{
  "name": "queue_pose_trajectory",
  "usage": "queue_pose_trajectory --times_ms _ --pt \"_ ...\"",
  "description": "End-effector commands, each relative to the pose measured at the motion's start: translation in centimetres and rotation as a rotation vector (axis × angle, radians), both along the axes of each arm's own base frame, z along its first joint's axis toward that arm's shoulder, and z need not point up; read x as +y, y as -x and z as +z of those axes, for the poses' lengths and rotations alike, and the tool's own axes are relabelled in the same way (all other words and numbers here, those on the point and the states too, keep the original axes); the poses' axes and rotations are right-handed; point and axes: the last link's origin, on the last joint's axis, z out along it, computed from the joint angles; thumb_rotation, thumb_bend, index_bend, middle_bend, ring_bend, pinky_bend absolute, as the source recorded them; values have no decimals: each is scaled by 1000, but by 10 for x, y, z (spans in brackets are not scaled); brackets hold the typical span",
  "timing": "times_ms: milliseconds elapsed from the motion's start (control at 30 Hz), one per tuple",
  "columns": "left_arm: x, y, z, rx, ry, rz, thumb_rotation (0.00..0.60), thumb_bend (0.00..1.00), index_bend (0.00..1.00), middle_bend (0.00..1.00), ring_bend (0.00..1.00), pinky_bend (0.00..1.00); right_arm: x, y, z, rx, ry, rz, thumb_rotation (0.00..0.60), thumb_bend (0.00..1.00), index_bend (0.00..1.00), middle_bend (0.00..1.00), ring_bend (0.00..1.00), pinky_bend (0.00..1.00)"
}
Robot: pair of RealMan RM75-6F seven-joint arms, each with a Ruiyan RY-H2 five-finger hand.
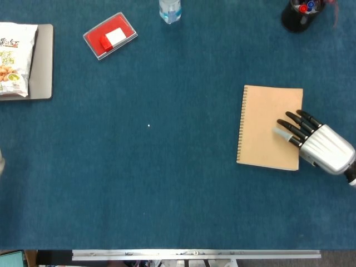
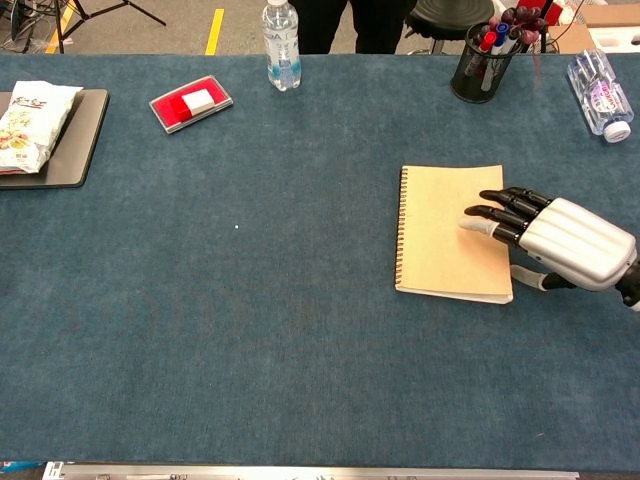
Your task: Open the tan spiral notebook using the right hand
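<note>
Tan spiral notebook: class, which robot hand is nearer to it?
Right. The right robot hand lies over the tan spiral notebook's right edge, fingers on its closed cover. The left robot hand shows in neither view.

Matt tan paper notebook [image 2: 448, 232] cover

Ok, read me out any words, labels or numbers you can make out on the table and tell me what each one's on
Snack bag: red Chinese characters along its top edge, too small to read with confidence.
Upright water bottle: label lettering too blurred to read.
Lying water bottle: purple label, unreadable.
Red box: white patch, no text seen.
Tan spiral notebook: plain cover, no text.
</note>
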Motion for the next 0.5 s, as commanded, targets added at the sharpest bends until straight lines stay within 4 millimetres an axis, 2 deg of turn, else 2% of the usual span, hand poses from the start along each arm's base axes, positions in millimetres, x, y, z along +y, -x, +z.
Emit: queue_pose_trajectory --times_ms 33,300,500 --pt "0 0 0 1 1 1 600 300 661 612 574 718 -2 -3 -2 -13 0 3 600 309 149 155 20 137" --pt "0 0 1 -2 -5 0 600 300 661 611 573 718 -7 -16 -7 -63 15 22 600 318 149 155 20 137" --pt "0 0 2 -3 -5 0 600 300 661 612 573 718 -9 -17 -8 -68 20 21 600 361 160 155 20 137"
